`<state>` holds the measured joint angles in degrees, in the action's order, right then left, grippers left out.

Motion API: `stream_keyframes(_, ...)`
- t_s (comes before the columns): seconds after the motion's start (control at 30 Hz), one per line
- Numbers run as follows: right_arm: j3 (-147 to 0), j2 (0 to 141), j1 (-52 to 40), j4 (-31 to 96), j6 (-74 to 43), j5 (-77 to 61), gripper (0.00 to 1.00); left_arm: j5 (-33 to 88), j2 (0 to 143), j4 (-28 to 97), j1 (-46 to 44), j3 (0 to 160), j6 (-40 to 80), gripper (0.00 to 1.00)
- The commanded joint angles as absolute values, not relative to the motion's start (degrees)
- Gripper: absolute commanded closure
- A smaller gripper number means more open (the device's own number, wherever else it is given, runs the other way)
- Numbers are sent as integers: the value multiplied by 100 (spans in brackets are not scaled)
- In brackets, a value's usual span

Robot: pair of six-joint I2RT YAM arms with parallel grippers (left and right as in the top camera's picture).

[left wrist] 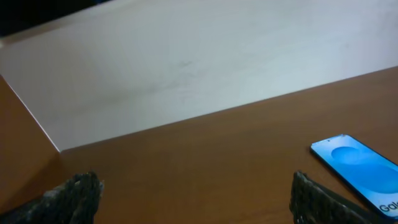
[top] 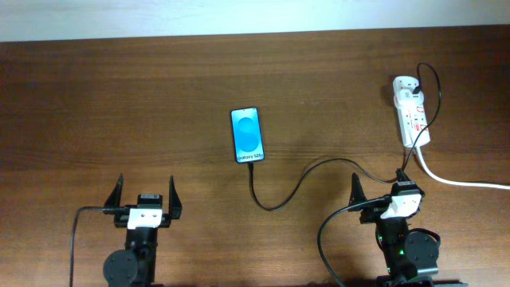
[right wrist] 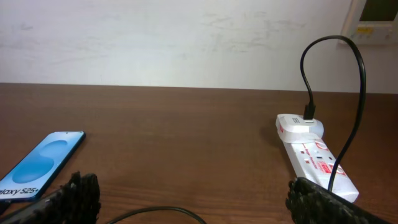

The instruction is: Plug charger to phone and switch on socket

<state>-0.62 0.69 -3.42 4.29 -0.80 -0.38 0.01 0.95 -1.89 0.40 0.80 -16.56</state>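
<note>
The phone (top: 247,135) lies face up mid-table, blue screen lit; it also shows in the left wrist view (left wrist: 360,169) and the right wrist view (right wrist: 38,165). The thin black charger cable (top: 307,175) runs from the phone's near end in a curve to the right, then up to a plug in the far end of the white socket strip (top: 412,117), which also shows in the right wrist view (right wrist: 317,155). My left gripper (top: 146,198) is open and empty, near the front left. My right gripper (top: 381,189) is open and empty, just in front of the socket.
The socket's thick white lead (top: 462,182) trails off to the right edge. A pale wall (right wrist: 186,37) rises behind the table's far edge. The robot arms' own black cables loop near each base at the front.
</note>
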Motion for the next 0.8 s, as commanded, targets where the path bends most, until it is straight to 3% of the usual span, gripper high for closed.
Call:
stream_keyframes(0.0,-32,21,-384,467,-43,8,1,58,30,480,64,49,-1739,0)
stream_keyframes(0.77,-32,21,-384,467,-43,8,2,82,34,478,43,54,-1656,1)
